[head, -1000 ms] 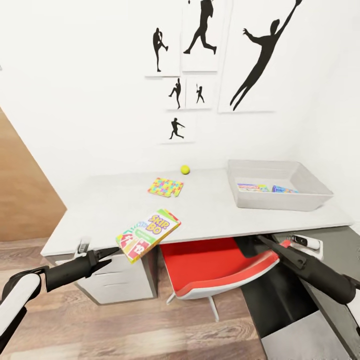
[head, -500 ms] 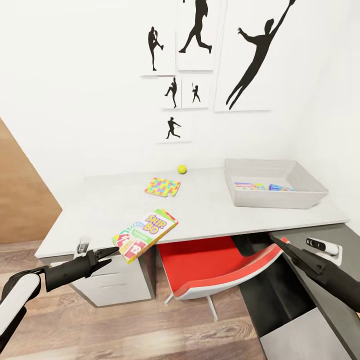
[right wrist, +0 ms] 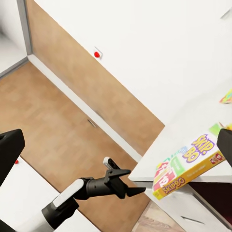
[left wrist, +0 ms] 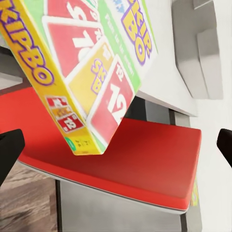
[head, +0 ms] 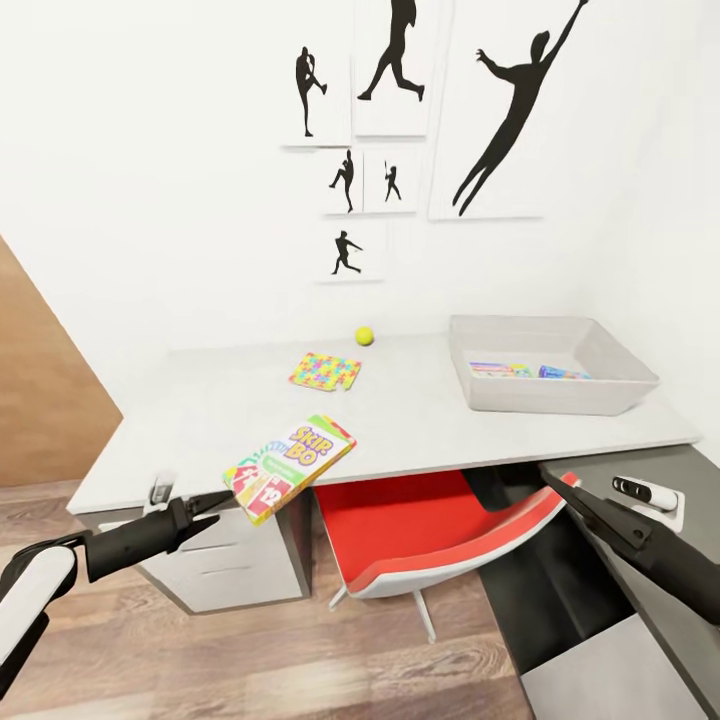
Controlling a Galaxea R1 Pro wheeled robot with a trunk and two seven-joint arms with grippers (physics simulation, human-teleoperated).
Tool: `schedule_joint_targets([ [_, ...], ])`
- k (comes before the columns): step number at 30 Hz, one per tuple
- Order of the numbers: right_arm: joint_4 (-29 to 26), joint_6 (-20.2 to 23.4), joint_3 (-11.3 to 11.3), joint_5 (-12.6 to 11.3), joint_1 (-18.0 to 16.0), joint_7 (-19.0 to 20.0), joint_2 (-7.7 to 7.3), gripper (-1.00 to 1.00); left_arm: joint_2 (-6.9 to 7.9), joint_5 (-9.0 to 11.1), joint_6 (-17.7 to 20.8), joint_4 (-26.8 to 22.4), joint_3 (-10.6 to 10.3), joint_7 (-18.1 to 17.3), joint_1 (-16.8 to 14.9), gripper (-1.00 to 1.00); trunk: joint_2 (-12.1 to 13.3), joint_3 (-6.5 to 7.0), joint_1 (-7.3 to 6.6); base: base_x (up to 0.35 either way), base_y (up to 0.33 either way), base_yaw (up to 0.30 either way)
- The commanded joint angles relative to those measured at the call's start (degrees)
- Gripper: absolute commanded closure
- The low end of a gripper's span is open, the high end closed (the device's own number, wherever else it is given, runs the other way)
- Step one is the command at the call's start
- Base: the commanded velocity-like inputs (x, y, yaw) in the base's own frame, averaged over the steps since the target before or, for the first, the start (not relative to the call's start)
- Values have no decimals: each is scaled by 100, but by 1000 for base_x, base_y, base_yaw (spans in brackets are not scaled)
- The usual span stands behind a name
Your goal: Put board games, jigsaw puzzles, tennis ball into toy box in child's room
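Observation:
A Skip-Bo board game [head: 290, 467] lies tilted over the front edge of the pale table [head: 430, 415]. My left gripper [head: 222, 503] is open, its tips right at the box's near corner; whether they touch it I cannot tell. In the left wrist view the box [left wrist: 82, 63] lies ahead, between widely spread fingertips [left wrist: 9, 150]. A jigsaw puzzle [head: 326, 371] and the tennis ball [head: 365, 336] rest farther back. The grey toy box [head: 610, 390] at the right holds colourful flat items [head: 500, 370]. My right gripper [head: 558, 487] is open, low beside the chair.
A red chair [head: 430, 535] is tucked under the table between my arms. White drawers [head: 240, 565] stand under the table's left end. A dark-grey-topped cabinet [head: 600, 465] with a small white device [head: 645, 491] is at the right. Silhouette pictures hang on the wall.
The view has shifted slightly since a second ago. My right gripper has drawn back to the right, away from the chair. The left gripper stays at the Skip-Bo box's corner.

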Motion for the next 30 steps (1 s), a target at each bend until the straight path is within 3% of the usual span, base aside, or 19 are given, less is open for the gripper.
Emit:
schedule_joint_targets([
  [1, 0, 38, 0, -29, -3, -1, -1, -100, -1, -16, 27, 1, 39, -26, -4, -100, -45, -23, 23, 0, 0, 0],
  [21, 0, 26, 8, -27, -3, -3, 17, -100, -7, -32, 124, 1, 141, -391, -4, -100, -767, -347, 418, 0, 0, 0],
  [30, 0, 19, 8, -25, -3, -7, 17, -100, -1, -32, 124, 1, 141, -394, -4, -100, -767, -347, 418, 0, 0, 0],
])
